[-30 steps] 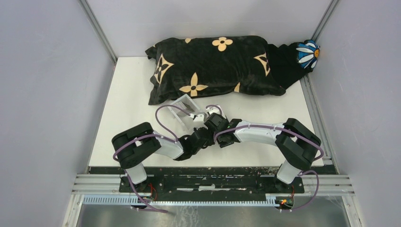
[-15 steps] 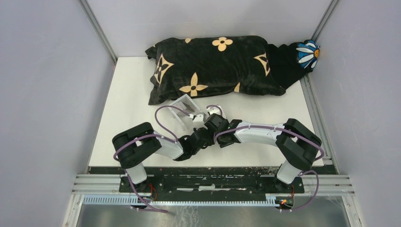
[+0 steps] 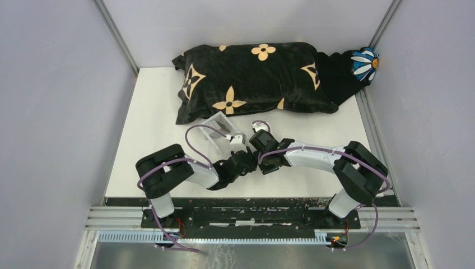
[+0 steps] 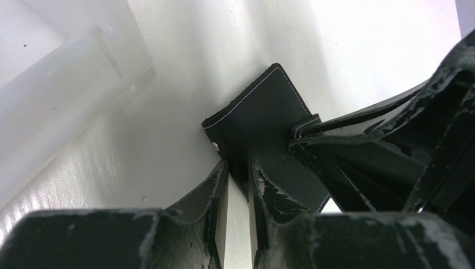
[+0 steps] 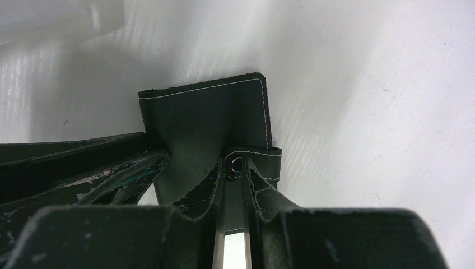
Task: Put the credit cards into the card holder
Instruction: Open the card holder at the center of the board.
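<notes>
Top view: both arms fold inward and meet near the centre of the white surface (image 3: pixel 157 112), a bit toward 6 o'clock. The left claw (image 3: pixel 242 158) and right claw (image 3: pixel 256 152) are tip to tip, with the card holder hidden under them. Since a second ago the right arm's wrist has swung slightly toward 1 o'clock, its elbow has slid out toward 4 o'clock and its cable loop has risen a little. The left arm is in nearly the same pose. A clear acrylic box (image 3: pixel 215 131) sits at 11 o'clock from the claws, just beside them. A black cushion (image 3: pixel 252 75) with tan flower and star shapes lies across 12 o'clock. A blue-white flower item (image 3: pixel 365 63) is in the 2 o'clock corner.

Left wrist view: the card holder (image 4: pixel 263 123) is black with pale stitching and lies on the surface, one corner pointing to 12 o'clock. The left claw (image 4: pixel 237 168) is clenched on its near edge, fingers nearly together, with a small snap stud by the left fingertip. The right claw comes in from 3 o'clock and pinches a flap of the same holder. The clear box is blurred at 10 o'clock.

Right wrist view: the right claw (image 5: pixel 233 165) is clenched on the holder's stitched strap, a snap showing between the tips. The holder's body (image 5: pixel 207 117) stands up toward 12 o'clock. The left claw's fingers (image 5: pixel 84 168) enter from 9 o'clock and touch the holder
</notes>
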Robot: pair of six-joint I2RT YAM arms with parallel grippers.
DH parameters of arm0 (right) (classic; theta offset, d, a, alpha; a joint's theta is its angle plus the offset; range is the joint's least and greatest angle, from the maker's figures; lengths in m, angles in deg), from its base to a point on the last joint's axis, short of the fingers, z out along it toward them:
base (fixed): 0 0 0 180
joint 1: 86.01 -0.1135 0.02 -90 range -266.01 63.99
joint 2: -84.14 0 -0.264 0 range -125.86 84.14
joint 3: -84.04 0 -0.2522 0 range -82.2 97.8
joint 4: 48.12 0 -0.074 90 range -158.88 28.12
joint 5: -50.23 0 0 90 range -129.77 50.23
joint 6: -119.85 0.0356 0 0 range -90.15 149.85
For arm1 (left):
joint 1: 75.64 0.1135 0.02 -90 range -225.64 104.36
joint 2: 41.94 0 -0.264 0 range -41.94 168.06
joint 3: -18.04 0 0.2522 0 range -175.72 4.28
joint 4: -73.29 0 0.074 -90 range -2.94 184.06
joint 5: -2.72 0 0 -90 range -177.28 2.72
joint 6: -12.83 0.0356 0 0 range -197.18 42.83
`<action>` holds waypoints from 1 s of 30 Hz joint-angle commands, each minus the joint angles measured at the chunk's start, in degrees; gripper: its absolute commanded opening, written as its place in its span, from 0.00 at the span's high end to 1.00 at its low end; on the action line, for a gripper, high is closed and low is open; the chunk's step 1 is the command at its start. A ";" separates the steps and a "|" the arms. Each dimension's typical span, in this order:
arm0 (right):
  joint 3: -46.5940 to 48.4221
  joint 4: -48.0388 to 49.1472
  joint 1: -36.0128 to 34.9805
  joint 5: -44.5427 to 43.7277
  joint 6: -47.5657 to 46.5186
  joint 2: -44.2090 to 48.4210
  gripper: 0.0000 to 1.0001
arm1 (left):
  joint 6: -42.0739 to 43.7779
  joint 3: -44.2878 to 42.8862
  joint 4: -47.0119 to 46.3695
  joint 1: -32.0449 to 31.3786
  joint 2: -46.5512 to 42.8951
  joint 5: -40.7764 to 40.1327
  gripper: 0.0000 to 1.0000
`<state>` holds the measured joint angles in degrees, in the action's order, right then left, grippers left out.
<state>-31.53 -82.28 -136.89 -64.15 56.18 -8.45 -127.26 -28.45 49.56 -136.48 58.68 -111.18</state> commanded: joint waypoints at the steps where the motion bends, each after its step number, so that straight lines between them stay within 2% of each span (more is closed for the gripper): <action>1: -2.56 -0.67 2.95 2.68 0.75 2.24 0.96 | -0.37 -0.37 6.11 -0.42 2.47 0.80 0.76; 5: -3.73 0.59 4.73 4.85 1.26 4.11 0.99 | -0.19 -0.73 7.24 -0.44 2.39 0.05 0.76; 9: -5.43 2.59 7.43 8.65 1.91 6.24 0.99 | -0.39 -0.76 8.58 -0.43 2.33 -1.00 0.77; 30: -9.85 5.24 16.96 16.68 2.61 12.41 0.99 | -2.00 -2.12 13.41 0.69 5.00 -2.37 0.83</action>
<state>-40.47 -76.75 -121.28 -46.45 59.13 2.17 -128.72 -31.97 52.79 -136.46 60.45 -111.62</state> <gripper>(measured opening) 0.074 0.193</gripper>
